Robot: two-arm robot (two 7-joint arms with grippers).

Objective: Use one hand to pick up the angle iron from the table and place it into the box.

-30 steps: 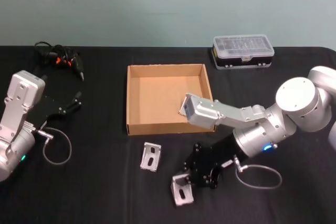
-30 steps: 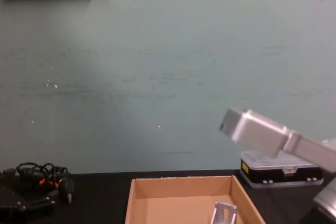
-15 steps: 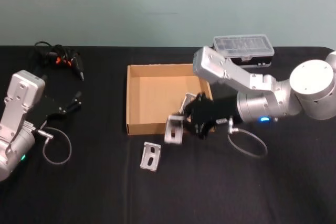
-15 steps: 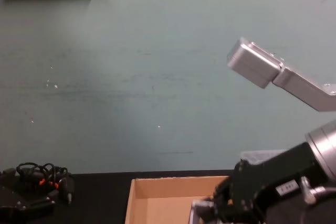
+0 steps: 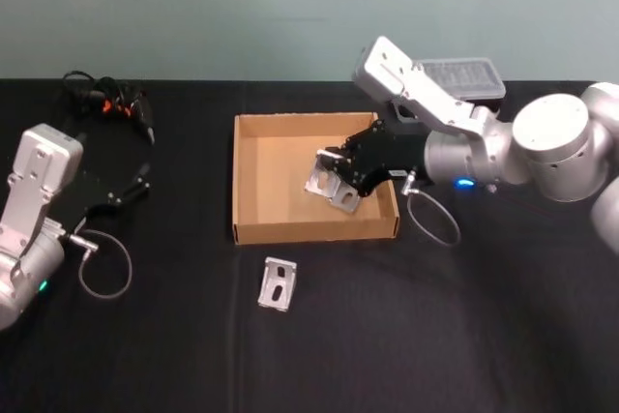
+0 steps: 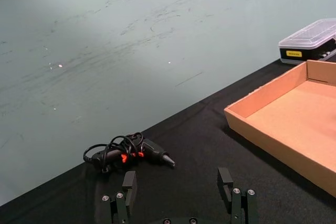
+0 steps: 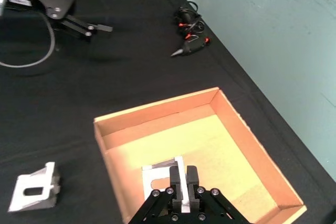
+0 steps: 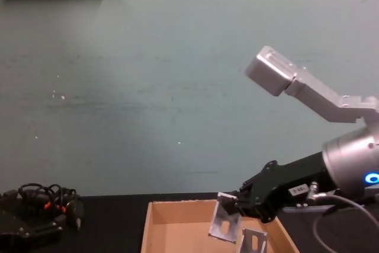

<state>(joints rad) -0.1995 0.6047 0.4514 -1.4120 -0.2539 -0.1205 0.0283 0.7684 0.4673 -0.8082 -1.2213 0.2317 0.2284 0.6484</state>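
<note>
Placing step: right gripper [image 5: 340, 181] clamped on angle iron [image 5: 322, 182], over box [image 5: 235, 181], right side. Next, I'd guess: lower, let go. Left gripper [image 5: 128, 194] parked wide open, table [image 5: 484, 336] left edge.

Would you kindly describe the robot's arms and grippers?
The left arm and right arm are silver-grey with rounded joints. The left gripper and right gripper are black and two-fingered, each with a grey cable loop; the right carries a white label.

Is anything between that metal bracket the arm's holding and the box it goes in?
Nothing visible blocks it: the right gripper holds the angle iron over the open box. A second angle iron in the box stands close beside it and might crowd the landing spot.
</note>
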